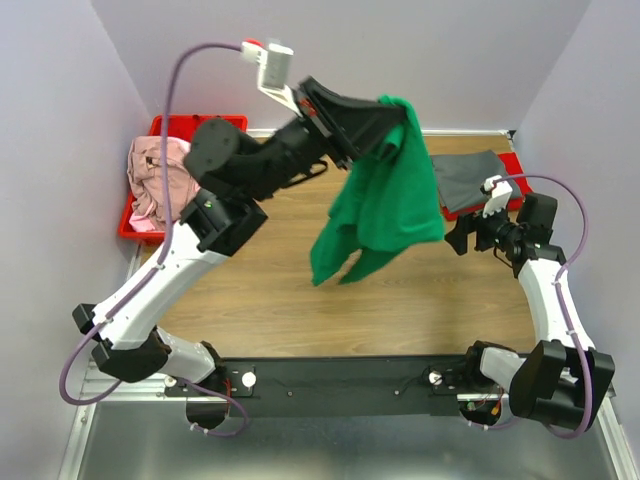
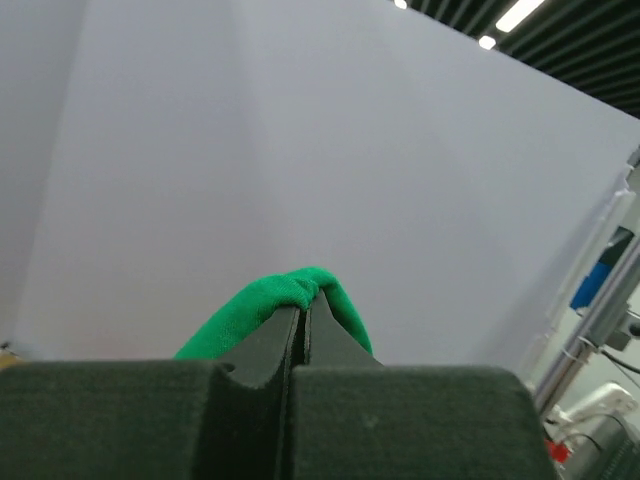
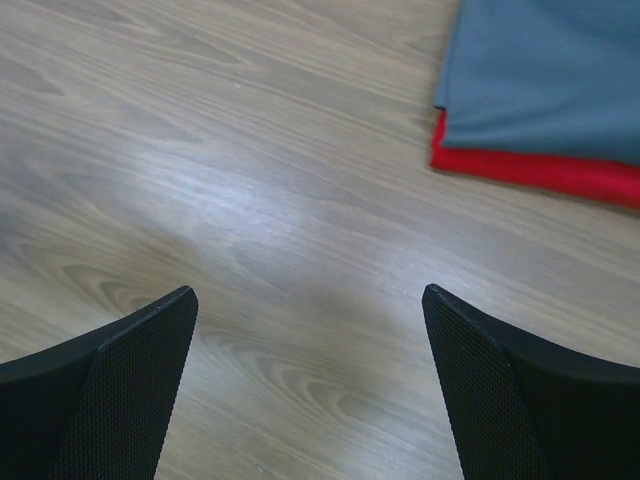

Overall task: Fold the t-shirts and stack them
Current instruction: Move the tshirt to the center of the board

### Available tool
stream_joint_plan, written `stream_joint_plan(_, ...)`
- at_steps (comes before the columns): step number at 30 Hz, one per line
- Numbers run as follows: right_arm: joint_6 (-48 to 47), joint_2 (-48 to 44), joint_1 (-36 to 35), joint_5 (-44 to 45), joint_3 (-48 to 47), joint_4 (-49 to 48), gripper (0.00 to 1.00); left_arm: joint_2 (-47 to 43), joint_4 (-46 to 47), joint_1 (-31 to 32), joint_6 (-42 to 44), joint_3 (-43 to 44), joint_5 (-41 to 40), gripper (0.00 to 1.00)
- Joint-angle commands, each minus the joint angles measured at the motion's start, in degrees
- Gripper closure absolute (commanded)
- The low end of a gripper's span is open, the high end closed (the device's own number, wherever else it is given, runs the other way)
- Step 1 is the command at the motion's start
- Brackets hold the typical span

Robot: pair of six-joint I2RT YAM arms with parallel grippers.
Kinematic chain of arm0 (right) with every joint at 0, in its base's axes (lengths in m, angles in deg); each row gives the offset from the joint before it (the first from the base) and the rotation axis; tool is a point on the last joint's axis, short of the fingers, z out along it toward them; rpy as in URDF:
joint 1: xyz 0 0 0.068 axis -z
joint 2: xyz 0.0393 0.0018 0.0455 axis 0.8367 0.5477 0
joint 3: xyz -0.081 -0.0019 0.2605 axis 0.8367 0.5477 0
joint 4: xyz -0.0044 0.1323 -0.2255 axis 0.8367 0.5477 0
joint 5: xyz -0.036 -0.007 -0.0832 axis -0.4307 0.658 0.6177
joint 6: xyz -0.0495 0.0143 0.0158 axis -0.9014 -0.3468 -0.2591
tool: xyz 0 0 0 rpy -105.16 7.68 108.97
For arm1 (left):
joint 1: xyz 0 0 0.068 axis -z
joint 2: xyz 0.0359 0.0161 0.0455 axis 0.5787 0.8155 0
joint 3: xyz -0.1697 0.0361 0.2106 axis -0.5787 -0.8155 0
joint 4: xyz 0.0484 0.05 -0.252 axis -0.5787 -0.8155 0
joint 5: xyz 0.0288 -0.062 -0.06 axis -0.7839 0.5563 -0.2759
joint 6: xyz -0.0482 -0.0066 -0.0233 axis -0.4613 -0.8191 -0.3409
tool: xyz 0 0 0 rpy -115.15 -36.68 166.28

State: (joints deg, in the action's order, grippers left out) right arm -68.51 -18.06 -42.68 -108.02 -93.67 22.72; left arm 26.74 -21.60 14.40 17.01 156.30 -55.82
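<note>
Wooden surface (image 1: 300,300) bare under the green t-shirt (image 1: 385,200), probably as room for spreading and folding. Green t-shirt itself high in the air, hanging bunched from one pinched fold at its top, likely so that its own weight opens it before laying down. Long axis near vertical, slanting down toward the left arm's side. Top at the grip, loose corners pointing down at the surface. Neck and sleeves impossible to tell apart in the bunch.

Well to the left of the green t-shirt, a pink t-shirt (image 1: 155,185) crumpled in a red bin (image 1: 200,125), not yet folded. Just to the right of the green t-shirt, a grey t-shirt (image 1: 465,178) flat and folded on a red layer (image 3: 530,172), seemingly the start of the stack.

Left end effector (image 2: 303,325) clamped tight on the green cloth. Right end effector (image 3: 308,292) spread wide, holding nothing, low over the surface to the right of the green t-shirt, perhaps ready for a free corner.
</note>
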Motion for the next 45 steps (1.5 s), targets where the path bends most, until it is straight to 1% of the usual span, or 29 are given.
stream_joint_plan(1, 2.3, 1.1, 0.4, 7.6, -1.9, 0.3, 0.0, -1.3, 3.1, 4.0, 0.3, -2.8, -5.0, 1.0)
stream_joint_plan(4, 2.9, 1.5, 0.4, 9.0, -1.9, -0.3, 0.0, -3.9, 4.4, 4.5, -1.1, -8.5, -6.8, 1.0)
stream_joint_plan(7, 3.0, 1.6, 0.4, 9.2, -1.8, -0.5, 0.0, -7.4, 4.2, 4.5, -1.1, -14.7, -10.8, 1.0)
stream_joint_plan(8, 3.0, 1.6, 0.4, 9.3, -1.8, -0.5, 0.0, -8.4, 4.2, 4.4, -1.1, -18.3, -12.9, 1.0)
stream_joint_plan(10, 3.0, 1.7, 0.4, 9.3, -1.7, -0.6, 0.0, -11.6, 4.2, 4.2, -1.0, -22.4, -17.3, 1.0)
stream_joint_plan(13, 2.9, 2.2, 0.4, 9.2, -1.7, -0.6, 0.0, -15.7, 4.3, 1.7, -2.1, -31.3, -21.1, 1.0)
stream_joint_plan(14, 3.0, 2.5, 0.4, 9.0, -1.8, -0.6, 0.0, -16.6, 4.5, -1.0, -3.9, -36.1, -21.1, 1.0)
stream_joint_plan(16, 2.9, 2.8, 0.4, 8.8, -1.8, -0.6, 0.0, -18.6, 5.2, -3.8, -5.7, -40.8, -20.4, 1.0)
stream_joint_plan(17, 2.8, 3.0, 0.4, 8.7, -1.7, -0.5, 0.0, -19.1, 5.5, -5.3, -6.1, -45.5, -19.0, 1.0)
stream_joint_plan(18, 2.8, 3.0, 0.4, 8.7, -1.6, -0.6, 0.0, -19.5, 5.9, -6.4, -6.5, -48.0, -18.3, 1.0)
stream_joint_plan(19, 2.7, 3.1, 0.4, 8.3, -1.5, -0.5, 0.0, -19.8, 7.0, -9.0, -6.8, -50.3, -17.6, 1.0)
stream_joint_plan(20, 2.6, 3.2, 0.4, 8.3, -1.6, -0.5, 0.0, -19.7, 7.6, -10.0, -7.2, -54.8, -15.7, 1.0)
stream_joint_plan(22, 2.4, 3.3, 0.4, 7.9, -1.3, -0.5, 0.0, -18.8, 10.2, -12.9, -6.6, -59.0, -13.2, 1.0)
stream_joint_plan(23, 2.3, 3.3, 0.4, 7.6, -1.3, -0.5, 0.0, -18.4, 11.3, -13.6, -6.1, -62.9, -9.8, 0.84)
stream_joint_plan(24, 2.3, 3.4, 0.4, 7.5, -1.2, -0.5, 0.0, -17.9, 12.1, -14.2, -5.8, -64.4, -8.5, 0.74)
stream_joint_plan(25, 2.3, 3.5, 0.4, 7.4, -1.2, -0.5, 0.0, -16.5, 13.0, -15.4, -4.6, -65.7, -7.4, 0.65)
stream_joint_plan(26, 2.3, 3.6, 0.4, 7.0, -1.2, -0.5, 0.0, -15.6, 12.9, -15.7, -3.8, -66.9, -6.0, 0.51)
stream_joint_plan(27, 2.3, 3.7, 0.4, 6.8, -1.1, -0.5, 0.0, -14.8, 10.7, -16.0, -2.1, -66.7, -6.0, 0.47)
stream_joint_plan(28, 2.3, 3.7, 0.4, 6.6, -1.1, -0.5, 0.0, -14.0, 9.2, -16.3, -0.8, -66.4, -6.2, 0.45)
stream_joint_plan(29, 2.2, 3.7, 0.4, 5.9, -1.0, -0.4, 0.0, -12.9, 7.3, -16.4, 0.3, -65.7, -7.8, 0.42)
stream_joint_plan(31, 2.1, 3.6, 0.4, 4.6, -0.9, -0.3, 0.0, -13.0, 2.5, -16.4, 3.0, -63.2, -10.1, 0.39)
stream_joint_plan(32, 1.1, 3.4, 0.4, 3.4, -0.8, 0.2, 0.0, -13.4, 1.2, -16.4, 5.6, -62.5, -11.5, 0.36)
stream_joint_plan(33, 0.3, 3.2, 0.4, 0.4, -0.5, 0.7, 0.0, -14.0, -1.2, -16.4, 6.7, -61.0, -14.6, 0.35)
stream_joint_plan(35, -2.7, 3.1, 0.5, -3.8, -0.4, 3.2, 0.0, -16.0, -3.4, -16.4, 10.3, -59.7, -16.5, 0.33)
stream_joint_plan(36, -4.0, 3.3, 0.4, -8.2, -0.3, 4.2, 0.0, -16.5, -4.4, -16.4, 11.2, -58.5, -17.3, 0.32)
stream_joint_plan(38, -7.5, 3.9, 0.3, -13.3, -0.6, 7.8, 0.0, -17.6, -7.7, -16.4, 13.3, -57.0, -16.9, 0.32)
stream_joint_plan(40, -10.6, 4.4, 0.3, -16.1, -1.1, 11.1, 0.0, -18.6, -11.6, -16.4, 13.3, -56.6, -17.2, 0.32)
stream_joint_plan(43, -13.6, 5.4, 0.3, -20.3, -1.5, 14.1, 0.0, -21.4, -14.0, -16.4, 11.2, -58.7, -14.8, 0.32)
stream_joint_plan(45, -16.9, 5.6, 0.3, -22.9, -1.8, 17.5, 0.0, -23.1, -14.3, -16.4, 9.3, -62.2, -9.5, 0.32)
